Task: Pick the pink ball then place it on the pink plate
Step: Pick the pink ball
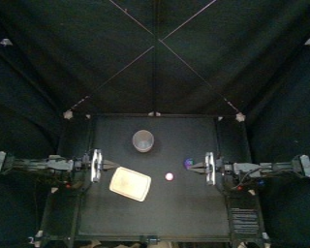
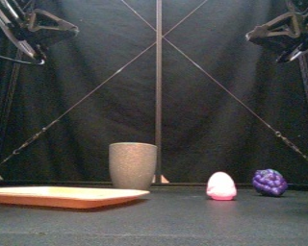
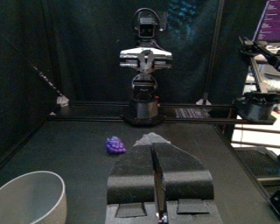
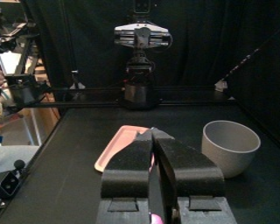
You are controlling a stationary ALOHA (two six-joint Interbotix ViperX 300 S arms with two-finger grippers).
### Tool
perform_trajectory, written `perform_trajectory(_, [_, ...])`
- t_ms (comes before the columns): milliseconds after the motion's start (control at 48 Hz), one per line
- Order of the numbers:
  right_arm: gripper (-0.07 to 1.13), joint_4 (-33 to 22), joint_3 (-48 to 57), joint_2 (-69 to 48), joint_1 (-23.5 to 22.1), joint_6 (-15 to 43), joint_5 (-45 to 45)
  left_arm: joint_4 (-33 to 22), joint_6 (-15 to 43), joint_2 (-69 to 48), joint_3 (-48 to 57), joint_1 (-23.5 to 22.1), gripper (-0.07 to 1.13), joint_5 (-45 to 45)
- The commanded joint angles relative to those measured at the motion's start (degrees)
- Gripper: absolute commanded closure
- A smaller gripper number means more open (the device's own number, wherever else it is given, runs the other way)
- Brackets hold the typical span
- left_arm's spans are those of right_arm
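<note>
Pink with a paler crown, the ball [image 2: 221, 186] sits free on the bare black table [image 1: 184, 208], a little right of the middle and toward the front. Just to its left lies the flat pink tray [image 1: 129, 183], set at a slant, its nearest corner close to the ball but not touching it. To the ball's right and a bit further back sits a small bunch of purple grapes [image 2: 269, 182], also apart from it. Behind the tray, toward the back of the table, the tall grey cup [image 2: 134, 165] stands upright. Both arms are drawn to the table's sides, and from the front they hang high above the surface in the upper corners. The left gripper [image 3: 154, 140] has its jaws pressed together with only a thin line between them, clenched on nothing. The right gripper [image 4: 153, 133] looks the same, jaws closed and empty. Each points inward across the table toward the other arm, and both are well apart from the ball.
</note>
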Motion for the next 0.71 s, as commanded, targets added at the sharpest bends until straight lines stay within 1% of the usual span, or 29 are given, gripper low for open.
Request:
perform_trajectory(21, [1.02, -0.1, -1.1, 1.9, -0.8, 0.0, 0.0, -1.4, 0.0, 0.4, 0.2, 1.4, 1.02, -0.8])
perform_trajectory(167, [0.99, -0.2, -1.1, 6.9, -2.5, -0.1, -0.1, -1.9, 0.2, 0.4, 0.5, 1.5, 1.02, -1.1])
perform_trajectory(271, [0.9, -0.2, -1.1, 12.4, -3.0, 0.0, -0.1, -1.8, 0.3, 0.4, 0.5, 1.6, 1.02, -1.2])
perform_trajectory(354, [0.73, 0.0, -1.1, 16.6, -2.9, 0.2, -0.4, -1.8, 0.4, 0.4, 0.5, 1.7, 1.02, -1.3])
perform_trajectory(521, [0.27, 1.2, -1.9, 24.8, -3.0, 0.7, -1.8, -1.5, 0.4, 0.4, 0.5, 2.1, 1.02, -1.8])
perform_trajectory(542, [0.2, 1.6, -2.4, 26.4, -3.1, 0.9, -1.9, -1.4, 0.4, 0.4, 0.5, 2.1, 1.02, -1.8])
perform_trajectory(562, [0.16, 1.8, -2.5, 27.4, -3.1, 1.0, -2.1, -1.4, 0.4, 0.4, 0.5, 2.2, 1.02, -1.9])
perform_trajectory(625, [0.07, 2.6, -3.7, 30.8, -2.8, 1.1, -2.0, -1.3, 0.4, 0.4, 0.6, 2.3, 1.02, -2.2])
perform_trajectory(708, [0.06, 2.9, -5.2, 35.7, -2.5, 1.1, -2.0, -1.3, 0.4, 0.4, 0.6, 2.4, 1.02, -2.3])
